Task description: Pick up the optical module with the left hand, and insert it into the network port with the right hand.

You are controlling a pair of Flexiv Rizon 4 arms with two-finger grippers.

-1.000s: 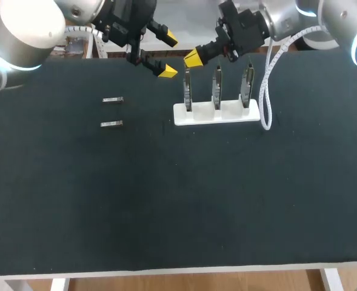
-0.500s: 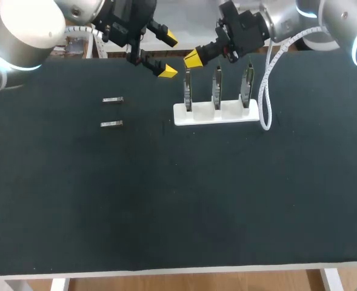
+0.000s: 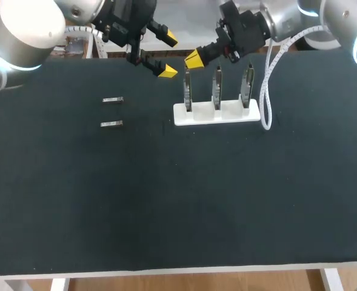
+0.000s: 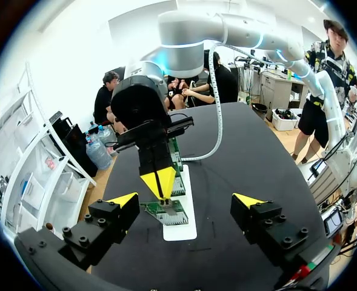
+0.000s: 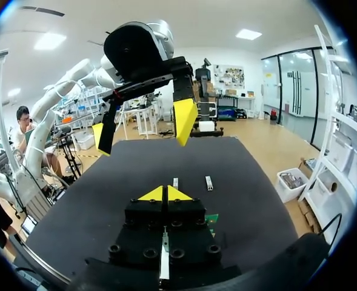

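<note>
Since the left tool (image 3: pixel 169 56) hangs released and empty beside the rack (image 3: pixel 216 113), with the right tool (image 3: pixel 193 59) clenched on nothing just above it, their tips may clash; the module (image 3: pixel 111 123) and a spare (image 3: pixel 113 99) lie on the tabletop (image 3: pixel 178 194), well apart from the rack.

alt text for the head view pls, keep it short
Both arms hang over the far edge of a black table: the left gripper open, the right gripper shut and empty, near a white holder with three upright boards. Two small optical modules lie to its left.
</note>
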